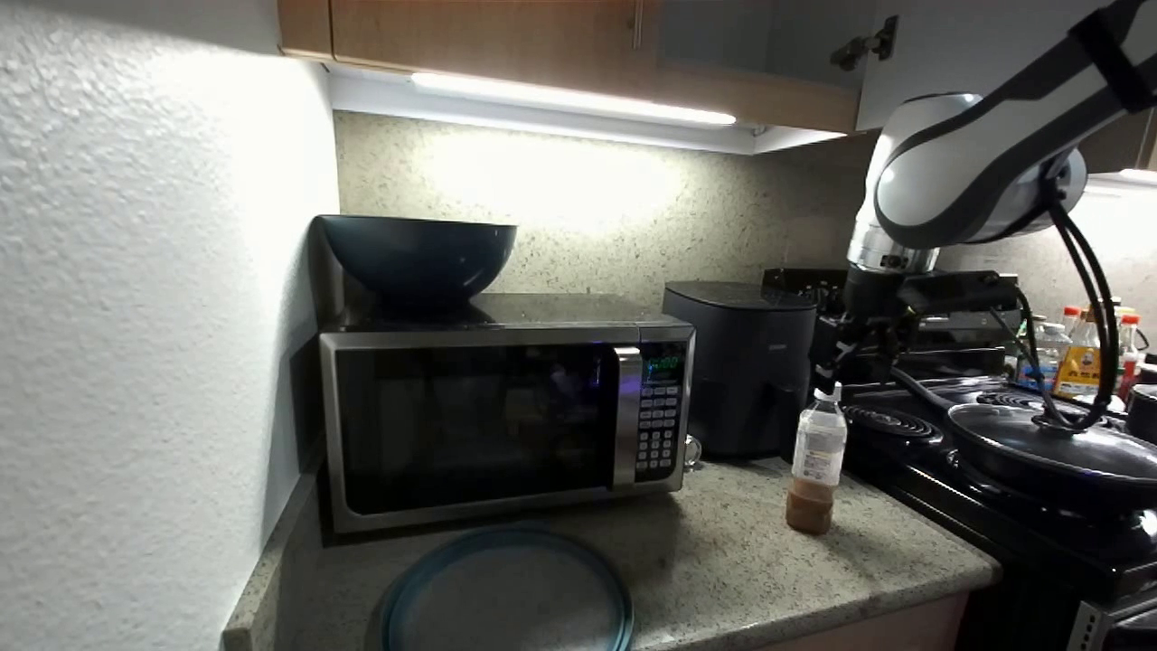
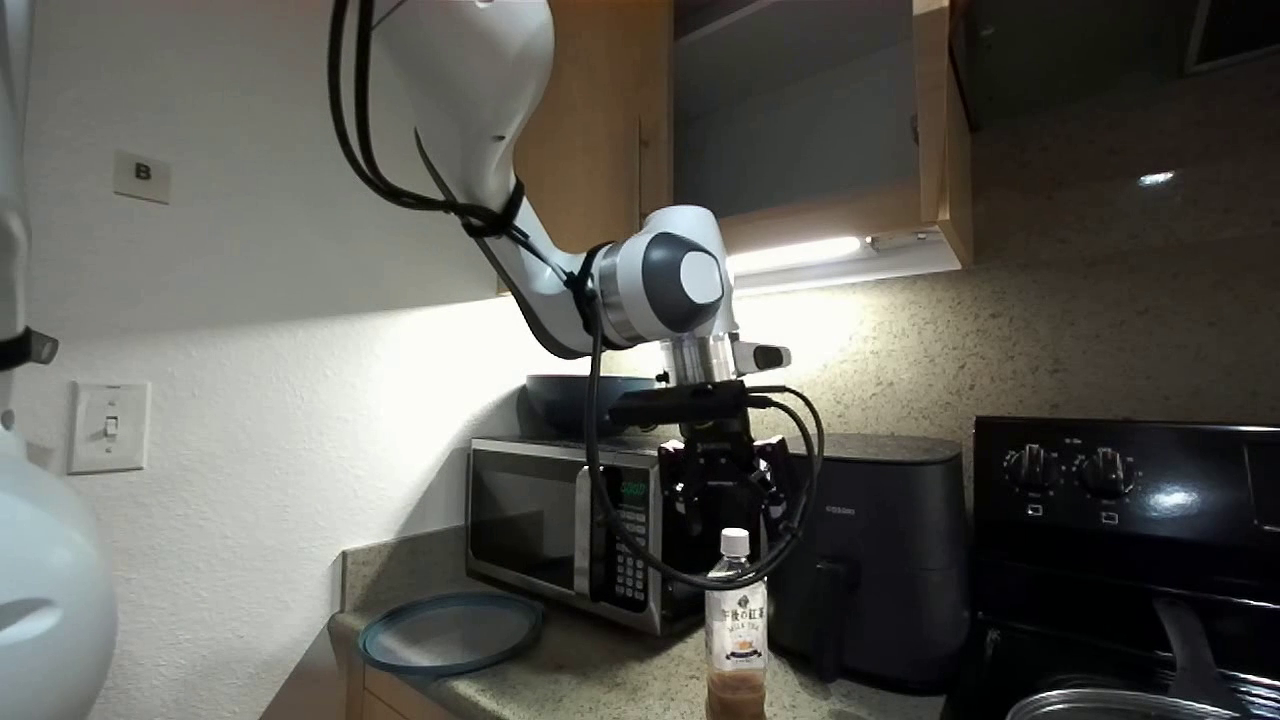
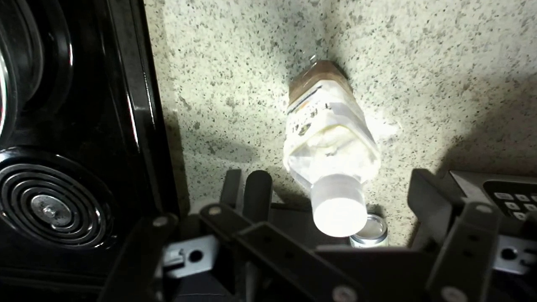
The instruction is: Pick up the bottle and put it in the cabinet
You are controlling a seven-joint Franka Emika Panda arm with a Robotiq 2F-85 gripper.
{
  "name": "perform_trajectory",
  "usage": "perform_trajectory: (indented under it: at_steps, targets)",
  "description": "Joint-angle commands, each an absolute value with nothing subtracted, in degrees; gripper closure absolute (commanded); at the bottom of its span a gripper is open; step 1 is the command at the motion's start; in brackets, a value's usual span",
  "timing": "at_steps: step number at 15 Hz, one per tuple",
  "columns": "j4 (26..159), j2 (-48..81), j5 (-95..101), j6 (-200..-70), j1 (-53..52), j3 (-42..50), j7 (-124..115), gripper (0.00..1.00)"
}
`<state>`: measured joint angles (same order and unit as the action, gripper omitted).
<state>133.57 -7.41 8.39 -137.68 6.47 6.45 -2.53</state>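
Note:
The bottle (image 1: pixel 821 452), clear with a white cap, pale label and brown liquid at the bottom, stands upright on the counter in both exterior views (image 2: pixel 737 640). In the wrist view the bottle (image 3: pixel 325 109) points its cap toward my gripper. My gripper (image 3: pixel 327 184) is open, with one finger on each side of the cap and a gap to both. In both exterior views the gripper (image 1: pixel 830 366) is right above or at the cap (image 2: pixel 728 520). The cabinet (image 1: pixel 488 36) has light brown doors; its right section is open, showing the inside (image 2: pixel 800 130).
A microwave (image 1: pixel 488 434) with a dark bowl (image 1: pixel 420 258) on top stands left of a black air fryer (image 1: pixel 737 362). A blue-rimmed round lid (image 1: pixel 506 588) lies in front. The stove (image 1: pixel 904 461) holds a covered pan (image 1: pixel 1048 443). A small can (image 3: pixel 371 230) is near the bottle.

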Motion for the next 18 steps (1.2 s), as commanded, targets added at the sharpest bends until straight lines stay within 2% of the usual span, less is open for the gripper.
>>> perform_trajectory:
  at_steps: [1,8,15,18]
  targets:
    - [130.0,-3.5,9.2,-137.3,6.6,6.3,-1.0,0.00]
    - [124.3,1.8,10.1,-135.5,6.3,6.3,1.1,0.00]
    - [120.9,2.1,10.6,-120.5,5.1,5.5,-2.4,0.00]
    - [120.2,2.4,9.0,-118.0,5.1,5.5,-0.5,0.00]
